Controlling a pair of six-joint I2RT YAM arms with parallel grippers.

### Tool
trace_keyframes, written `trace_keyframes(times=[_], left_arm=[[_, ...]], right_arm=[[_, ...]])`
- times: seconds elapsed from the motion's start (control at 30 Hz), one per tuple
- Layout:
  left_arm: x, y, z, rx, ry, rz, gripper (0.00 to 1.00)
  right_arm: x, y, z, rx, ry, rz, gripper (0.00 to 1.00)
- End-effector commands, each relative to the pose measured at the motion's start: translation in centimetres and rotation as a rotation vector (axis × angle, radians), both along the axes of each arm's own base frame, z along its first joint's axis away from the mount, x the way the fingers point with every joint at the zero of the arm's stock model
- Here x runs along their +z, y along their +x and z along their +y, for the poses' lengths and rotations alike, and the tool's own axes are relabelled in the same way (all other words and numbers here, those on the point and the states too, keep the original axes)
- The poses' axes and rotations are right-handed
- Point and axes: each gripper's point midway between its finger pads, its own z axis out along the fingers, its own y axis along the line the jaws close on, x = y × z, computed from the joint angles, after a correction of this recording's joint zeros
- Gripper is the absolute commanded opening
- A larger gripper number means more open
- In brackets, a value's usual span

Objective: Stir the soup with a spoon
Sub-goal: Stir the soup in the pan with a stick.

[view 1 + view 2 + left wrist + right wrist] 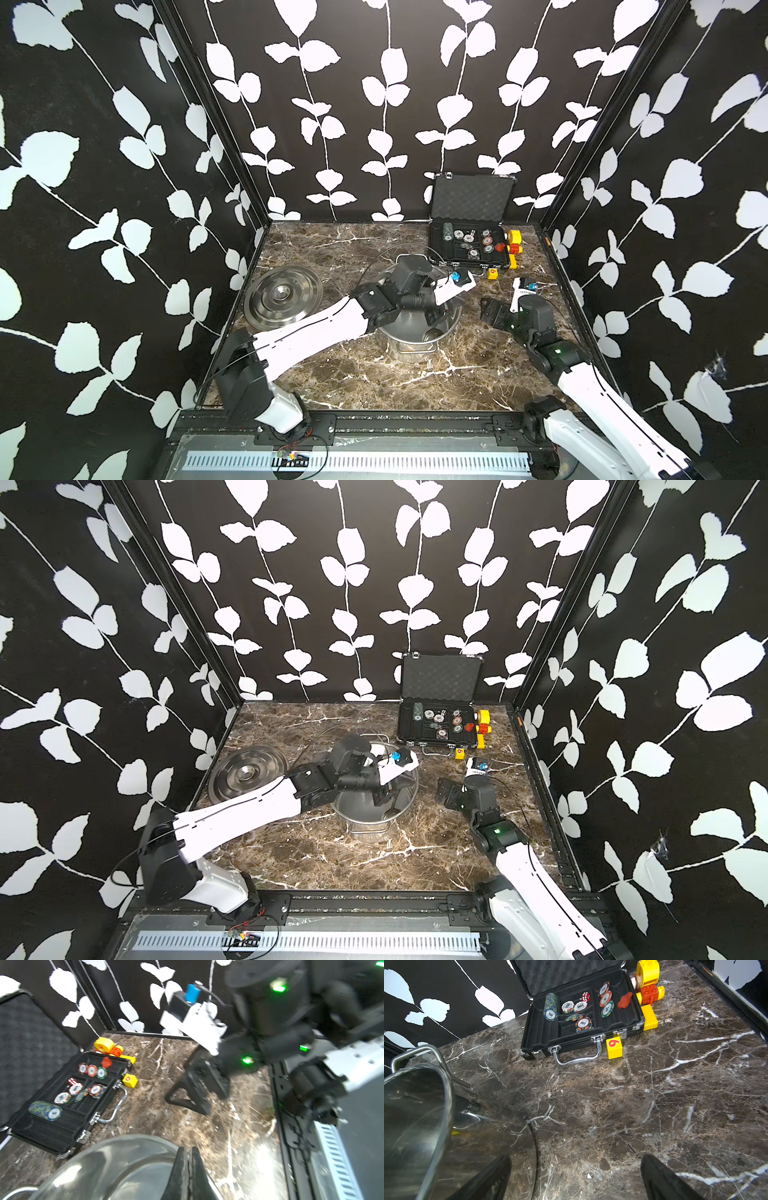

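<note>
Steel soup pot (409, 351) sits mid-frame in both top views, no liquid showing, with the ladle (432, 335) bowl low against its near wall. My left pincer (188, 1150) is above the pot, pressed together; I cannot tell whether the handle lies between. My right pincer (575, 1180) hangs spread over bare worktop (374, 386) at right. A wide sweep could knock the wall and skid the pot on polished marble — or the thin handle could slip. Lid (284, 297) lies left, open chip case (469, 249) upper right — leaf-patterned black walls around.
</note>
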Motion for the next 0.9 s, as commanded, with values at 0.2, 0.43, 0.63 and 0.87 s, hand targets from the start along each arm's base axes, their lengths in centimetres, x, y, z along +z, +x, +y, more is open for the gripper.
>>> trace_keyframes(times=[0.2, 0.43, 0.63, 0.87], left_arm=[[-0.6, -0.6, 5.6, 0.129, 0.06, -0.058, 0.0], [-0.5, 3.1, 10.2, 0.311, 0.023, -0.01, 0.0], [0.3, 7.4, 12.7, 0.485, 0.001, -0.044, 0.0], [0.8, 13.1, 13.8, 0.617, -0.022, -0.053, 0.0]], right_arm=[[1.0, 1.0, 1.2, 0.032, 0.036, -0.03, 0.99], [1.0, 0.9, 1.3, 0.035, 0.042, -0.029, 0.99], [0.9, 0.7, 1.1, 0.028, 0.041, -0.033, 0.99], [1.0, 0.4, 0.9, 0.03, 0.032, -0.032, 0.99]])
